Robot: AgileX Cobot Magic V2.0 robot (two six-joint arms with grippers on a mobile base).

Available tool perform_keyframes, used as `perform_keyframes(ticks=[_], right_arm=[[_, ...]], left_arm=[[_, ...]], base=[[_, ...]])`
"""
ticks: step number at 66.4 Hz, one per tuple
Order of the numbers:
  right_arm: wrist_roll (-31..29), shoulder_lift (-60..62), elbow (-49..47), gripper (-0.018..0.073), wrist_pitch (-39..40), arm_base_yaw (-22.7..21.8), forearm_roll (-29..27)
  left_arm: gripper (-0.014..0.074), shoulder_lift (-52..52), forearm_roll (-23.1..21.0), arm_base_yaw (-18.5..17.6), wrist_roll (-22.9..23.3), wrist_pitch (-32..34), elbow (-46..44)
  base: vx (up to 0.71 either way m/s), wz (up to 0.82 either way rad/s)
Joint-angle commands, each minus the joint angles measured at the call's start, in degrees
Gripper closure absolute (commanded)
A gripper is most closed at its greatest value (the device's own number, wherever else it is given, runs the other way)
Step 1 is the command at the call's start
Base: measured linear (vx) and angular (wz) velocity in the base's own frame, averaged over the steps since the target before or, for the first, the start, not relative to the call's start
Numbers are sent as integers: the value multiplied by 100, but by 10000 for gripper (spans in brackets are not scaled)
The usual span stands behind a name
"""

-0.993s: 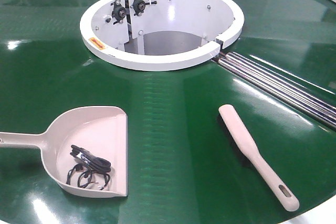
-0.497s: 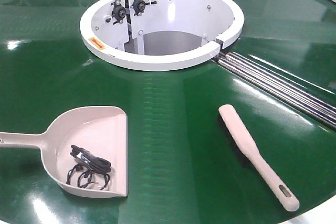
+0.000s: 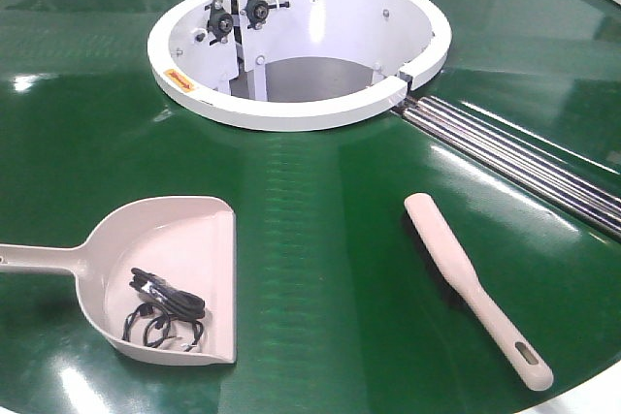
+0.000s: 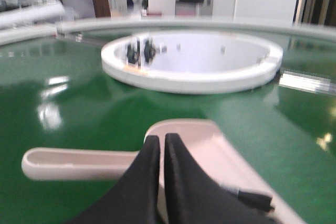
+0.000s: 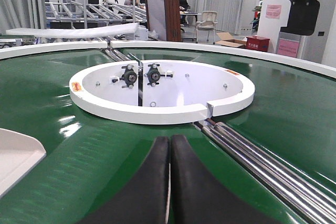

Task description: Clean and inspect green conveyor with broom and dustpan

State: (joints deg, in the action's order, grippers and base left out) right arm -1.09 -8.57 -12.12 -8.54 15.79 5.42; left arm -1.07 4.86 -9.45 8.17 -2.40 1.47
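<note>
Dustpan [image 4: 194, 148] just below closed left end effector [image 4: 161, 142].

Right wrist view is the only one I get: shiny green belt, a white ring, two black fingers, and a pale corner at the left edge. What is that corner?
Observer: It is part of a wide beige-pink plastic dustpan lying on the glossy dark-green conveyor.
Operator: Is anything in it?
Observer: Yes, a tangle of thin black cable lies in the scoop.
Operator: And is there a brush somewhere?
Observer: A long flat beige plastic broom lies on the belt to the right of the pan, apart from it, with nothing holding it.
</note>
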Motion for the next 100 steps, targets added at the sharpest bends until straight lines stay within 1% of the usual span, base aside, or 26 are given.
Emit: perform_keyframes(ticks=[1,7,11,15,18,24,32,41,49,63,73,100], right_arm=[[-2,-65,-139,569,426,-35,25],[-2,-65,-139,569,426,-35,25],[-2,-65,-139,569,426,-35,25],[-2,-65,-139,569,426,-35,25],[-2,-65,-139,569,426,-35,25],[-2,-65,-139,569,426,-35,25],[-2,-65,-139,569,426,-35,25],[-2,-65,-139,569,426,-35,25],[-2,-65,-139,569,431,-35,25],[-2,-65,-139,569,431,-35,25],[-2,-65,-139,569,431,-35,25],[-2,-65,-139,569,431,-35,25]], left_arm=[[603,311,-650,148,-271,129,172],[603,261,-1192,421,-817,129,172],[603,267,-1310,601,-897,143,172],[603,267,-1289,745,-878,156,172],[603,267,-1239,757,-865,167,172],[603,267,-1074,736,-817,167,172],[603,267,-898,736,-525,167,172],[603,267,-876,736,-438,167,172],[603,267,-647,732,-379,172,172],[603,267,-598,732,-368,240,172],[603,267,-305,732,-119,325,172],[603,261,-305,737,-118,292,167]], base=[[0,0],[0,0],[0,0],[0,0],[0,0],[0,0],[0,0],[0,0],[0,0],[0,0],[0,0],[0,0]])
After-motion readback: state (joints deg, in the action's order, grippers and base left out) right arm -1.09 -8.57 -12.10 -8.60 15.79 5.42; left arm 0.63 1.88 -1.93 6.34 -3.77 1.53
